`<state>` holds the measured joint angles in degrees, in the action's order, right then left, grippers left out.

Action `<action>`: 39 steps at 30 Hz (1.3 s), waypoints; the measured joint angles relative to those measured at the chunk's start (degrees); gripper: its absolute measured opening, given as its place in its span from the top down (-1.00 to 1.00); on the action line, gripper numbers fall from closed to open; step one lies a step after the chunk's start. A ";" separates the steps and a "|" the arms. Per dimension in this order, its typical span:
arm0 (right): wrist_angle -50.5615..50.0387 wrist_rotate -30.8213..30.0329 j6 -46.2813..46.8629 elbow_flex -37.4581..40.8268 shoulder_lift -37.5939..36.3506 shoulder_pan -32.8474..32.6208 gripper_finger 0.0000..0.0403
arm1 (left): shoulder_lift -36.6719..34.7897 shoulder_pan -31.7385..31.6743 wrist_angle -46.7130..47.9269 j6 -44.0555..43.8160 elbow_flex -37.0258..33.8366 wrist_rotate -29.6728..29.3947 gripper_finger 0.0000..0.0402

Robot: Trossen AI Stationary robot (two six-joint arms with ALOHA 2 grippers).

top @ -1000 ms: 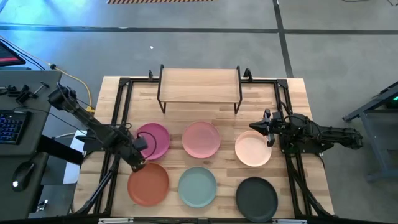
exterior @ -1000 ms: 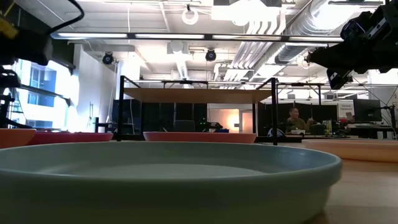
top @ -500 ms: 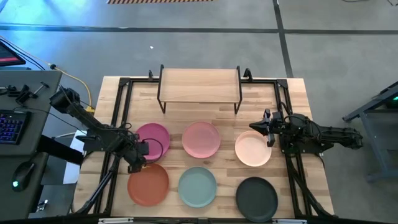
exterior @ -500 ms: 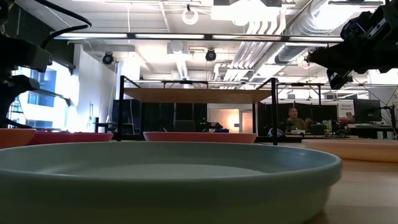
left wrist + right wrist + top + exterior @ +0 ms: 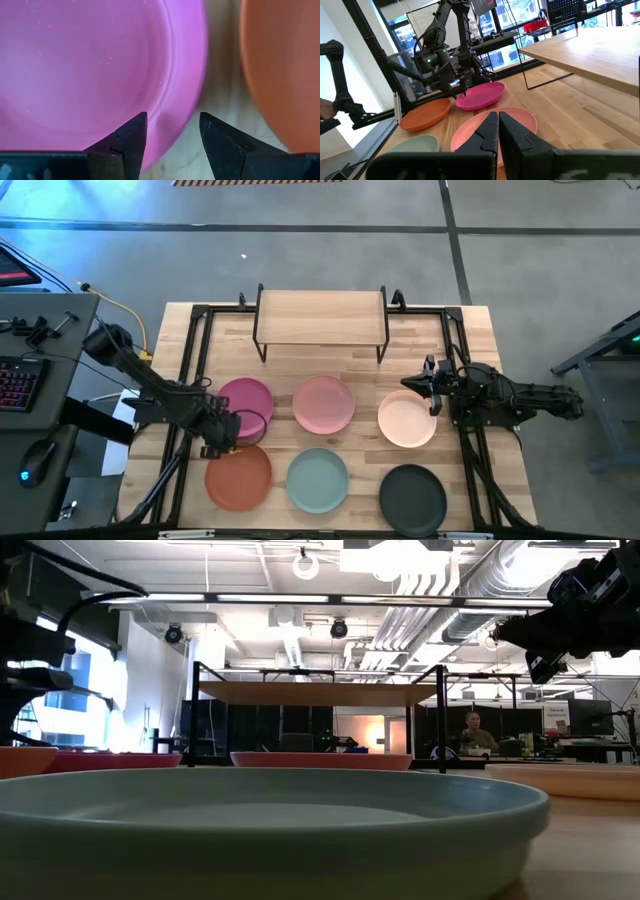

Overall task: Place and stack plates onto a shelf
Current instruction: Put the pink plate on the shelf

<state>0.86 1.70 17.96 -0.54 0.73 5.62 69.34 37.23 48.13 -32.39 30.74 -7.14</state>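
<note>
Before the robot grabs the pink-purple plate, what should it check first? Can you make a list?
1. Left gripper open: ok, jaws apart.
2. Jaws lined up on the magenta plate rim: ok, the rim runs between them.
3. Plate already gripped: not ok, not yet.
4. Orange plate out of the way: ok, a strip of table shows between it and the magenta one.
5. Shelf top free: ok, nothing on it.
6. Right gripper out of the way: ok, shut, over by the cream plate.

Ceiling lights (image 5: 300,600) glare brightly in the low view, leaving the arms silhouetted. The nearest teal plate (image 5: 260,830) looms soft, out of focus.
</note>
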 joint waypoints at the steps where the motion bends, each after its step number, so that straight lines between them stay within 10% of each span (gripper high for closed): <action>1: 0.00 0.01 0.00 -0.02 0.00 0.01 1.00 | 0.58 0.00 -0.01 0.07 0.00 -0.35 0.14; 8: -0.02 -0.01 0.00 -0.02 0.00 0.01 1.00 | 2.95 0.00 -0.17 -1.61 0.00 -1.16 0.24; 17: 0.00 -0.01 0.00 -0.02 0.00 0.01 1.00 | 3.03 -0.10 0.16 -3.03 0.11 -3.31 0.92; 39: -0.02 0.01 0.00 -0.02 0.02 -0.01 1.00 | 0.48 -6.12 9.06 -3.95 23.57 2.66 1.00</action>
<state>0.84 1.72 17.96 -0.55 0.75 5.61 69.82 31.12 57.19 -36.34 54.31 -4.47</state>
